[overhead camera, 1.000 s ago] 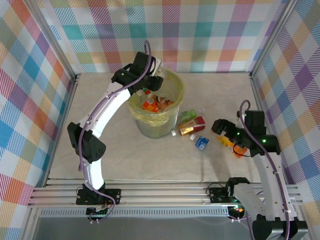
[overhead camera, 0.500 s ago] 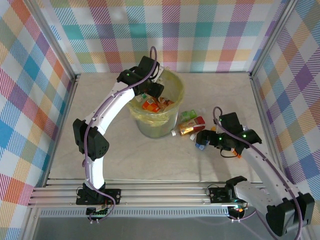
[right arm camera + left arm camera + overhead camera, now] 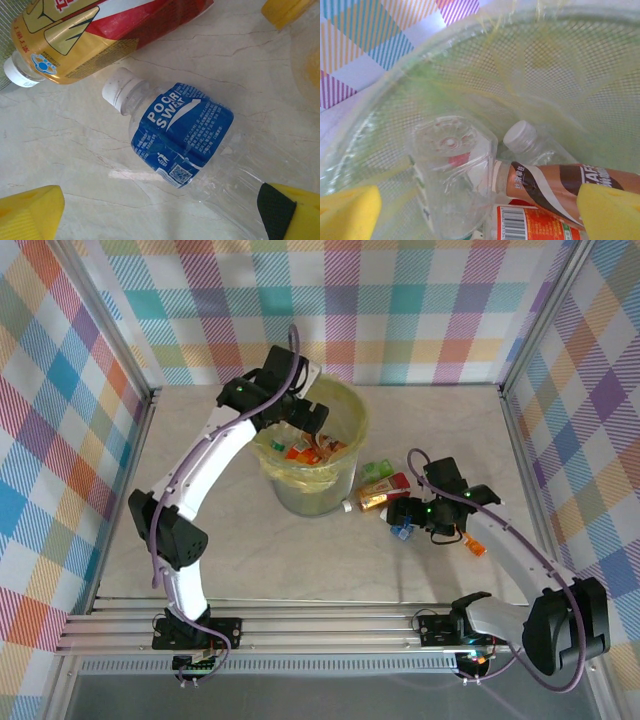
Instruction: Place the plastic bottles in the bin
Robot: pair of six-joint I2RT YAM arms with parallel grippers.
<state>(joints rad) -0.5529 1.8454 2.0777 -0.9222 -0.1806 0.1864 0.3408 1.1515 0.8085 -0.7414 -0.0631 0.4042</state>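
Note:
The bin, lined with a yellow-green bag, holds several plastic bottles. My left gripper hangs open over its far-left rim. In the left wrist view the mesh bin wall surrounds a clear bottle, a brown-labelled bottle and a white-capped one, all lying loose below the open left gripper. On the table, a blue-labelled bottle lies under my open right gripper. In the right wrist view this blue-labelled bottle lies between and ahead of the yellow fingers, untouched.
A red-and-gold bottle and a green bottle lie against the bin's right side. The red-and-gold bottle sits just beyond the blue one. An orange bottle lies by the right forearm. Checked walls enclose the table.
My left gripper opened over the bin and the clear bottle now lies inside. The right arm swung left from the orange bottle to above the blue-labelled bottle.

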